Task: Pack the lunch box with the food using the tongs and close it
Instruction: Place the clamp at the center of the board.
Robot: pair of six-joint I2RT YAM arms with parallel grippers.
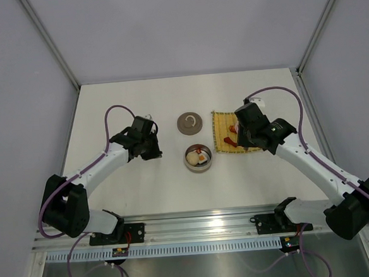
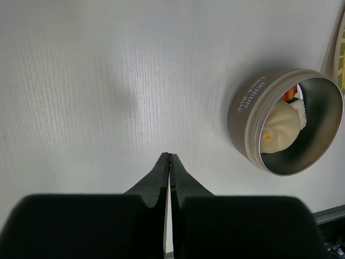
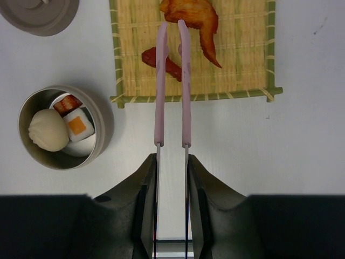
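The lunch box [image 3: 102, 141], a round silver tin, stands open on the table and holds a cream ball [image 3: 48, 129], a white piece with an orange top [image 3: 79, 125] and a red-brown bit [image 3: 67, 103]. My right gripper [image 3: 171, 159] is shut on the pink-tipped tongs [image 3: 186, 81]. Their two tips stand slightly apart at the near edge of an orange food piece [image 3: 197, 19] on the mat; whether they touch it I cannot tell. A red sausage bit [image 3: 161, 60] lies just left of the tongs. My left gripper [image 2: 170, 156] is shut and empty, left of the tin [image 2: 245, 113].
The grey-brown disc lid [image 1: 189, 122] with its ring handle lies behind the tin [image 1: 187, 164]. The yellow woven mat [image 3: 237, 59] lies right of the lid, under my right gripper [image 1: 244, 129]. My left gripper [image 1: 152, 147] hovers left of the tin.
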